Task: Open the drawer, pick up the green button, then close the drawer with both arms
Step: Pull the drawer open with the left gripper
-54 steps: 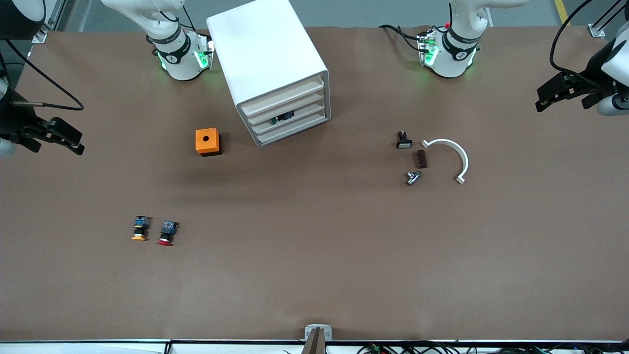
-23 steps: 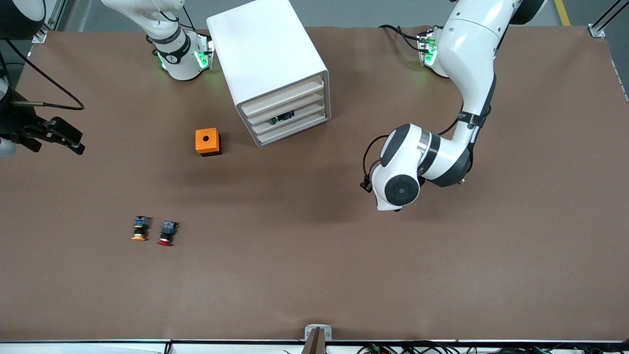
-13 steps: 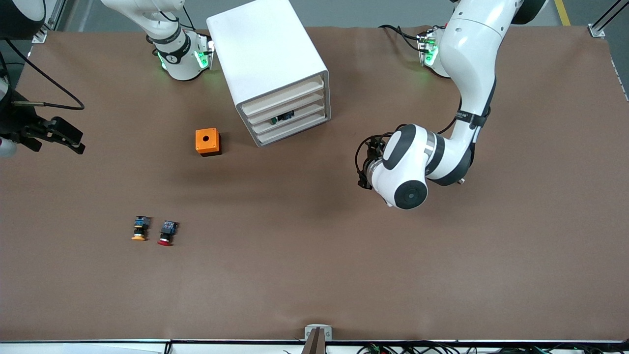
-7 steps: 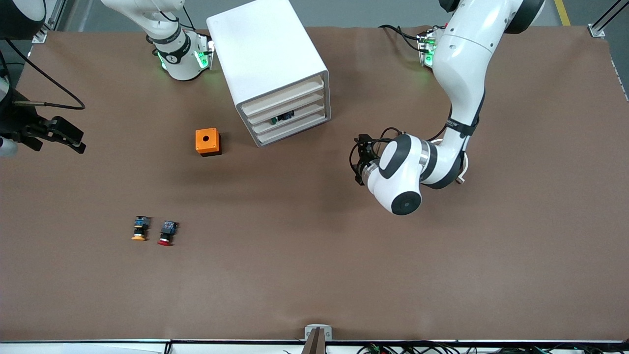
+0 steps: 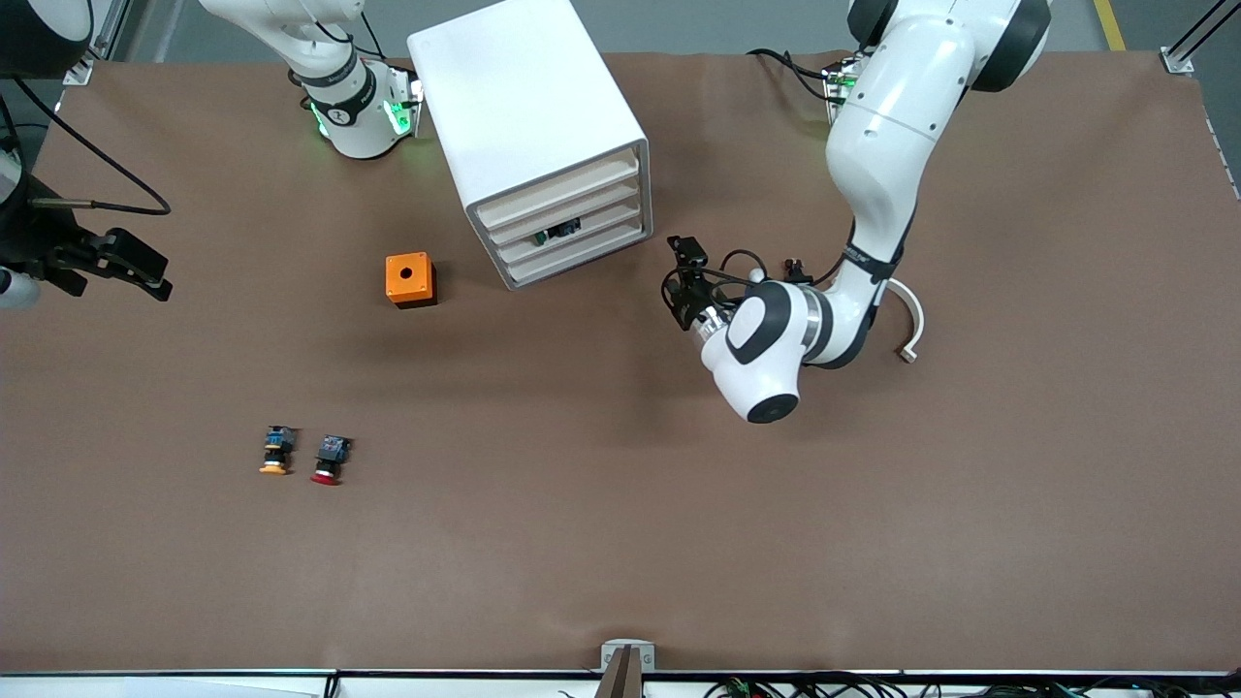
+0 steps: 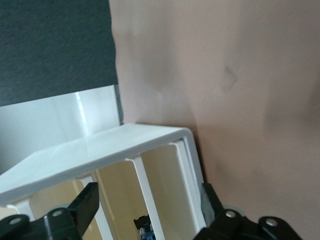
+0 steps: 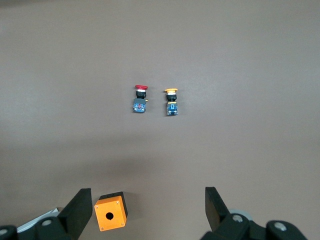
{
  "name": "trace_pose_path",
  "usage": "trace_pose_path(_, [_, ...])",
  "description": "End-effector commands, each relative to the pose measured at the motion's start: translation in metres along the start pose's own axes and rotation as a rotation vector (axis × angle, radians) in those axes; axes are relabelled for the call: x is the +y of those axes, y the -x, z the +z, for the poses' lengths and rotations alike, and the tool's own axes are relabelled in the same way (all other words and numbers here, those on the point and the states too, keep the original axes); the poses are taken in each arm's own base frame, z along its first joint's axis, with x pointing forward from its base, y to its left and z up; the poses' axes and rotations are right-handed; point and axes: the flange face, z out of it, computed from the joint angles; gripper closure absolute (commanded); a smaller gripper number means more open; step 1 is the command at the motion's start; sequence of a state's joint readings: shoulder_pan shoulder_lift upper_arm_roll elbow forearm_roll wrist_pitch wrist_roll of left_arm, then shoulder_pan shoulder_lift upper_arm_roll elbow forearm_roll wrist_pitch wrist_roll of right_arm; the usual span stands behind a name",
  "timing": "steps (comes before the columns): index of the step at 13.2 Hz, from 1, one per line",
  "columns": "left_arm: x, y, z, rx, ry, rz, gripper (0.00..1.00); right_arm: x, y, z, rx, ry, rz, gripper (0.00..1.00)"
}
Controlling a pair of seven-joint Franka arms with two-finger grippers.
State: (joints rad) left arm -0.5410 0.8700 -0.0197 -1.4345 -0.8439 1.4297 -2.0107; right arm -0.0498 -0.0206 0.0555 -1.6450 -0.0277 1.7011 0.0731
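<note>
The white cabinet stands near the robots' bases, with all four cream slat fronts shut. In the third drawer from the top, the button shows dark through the slat gap, with a bit of green at one end. My left gripper hovers open just in front of the cabinet's front corner, toward the left arm's end. In the left wrist view its fingers frame the cream fronts, and the button peeks out between them. My right gripper waits open at the right arm's end of the table.
An orange box with a round hole sits beside the cabinet, toward the right arm's end. A red-capped button and a yellow-capped one lie nearer the front camera. A white curved piece lies partly under the left arm.
The left arm has swung in from its end of the table, carrying its gripper toward the cabinet's drawer fronts. The right arm has not moved.
</note>
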Motion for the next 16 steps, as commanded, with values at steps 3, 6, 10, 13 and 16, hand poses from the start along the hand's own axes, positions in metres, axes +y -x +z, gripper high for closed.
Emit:
trace_pose_path(3, [0.001, 0.027, 0.042, -0.067, -0.108, -0.004, 0.19, -0.006, 0.007, -0.005, -0.004, 0.016, 0.0, 0.0])
trace_pose_path(6, [0.003, 0.041, 0.08, -0.042, -0.146, -0.023, 0.22, -0.008, 0.008, -0.006, -0.003, 0.017, -0.006, 0.0])
trace_pose_path(10, [0.006, 0.047, 0.104, -0.04, -0.173, -0.033, 0.36, -0.008, 0.007, -0.006, 0.005, 0.016, -0.006, 0.0])
trace_pose_path(13, [0.01, 0.05, 0.114, -0.037, -0.161, -0.048, 0.61, -0.008, 0.006, -0.006, 0.008, 0.016, -0.006, 0.0])
trace_pose_path(16, [0.013, 0.05, 0.112, -0.041, -0.129, -0.051, 0.93, -0.007, 0.006, -0.006, 0.009, 0.016, -0.005, 0.0])
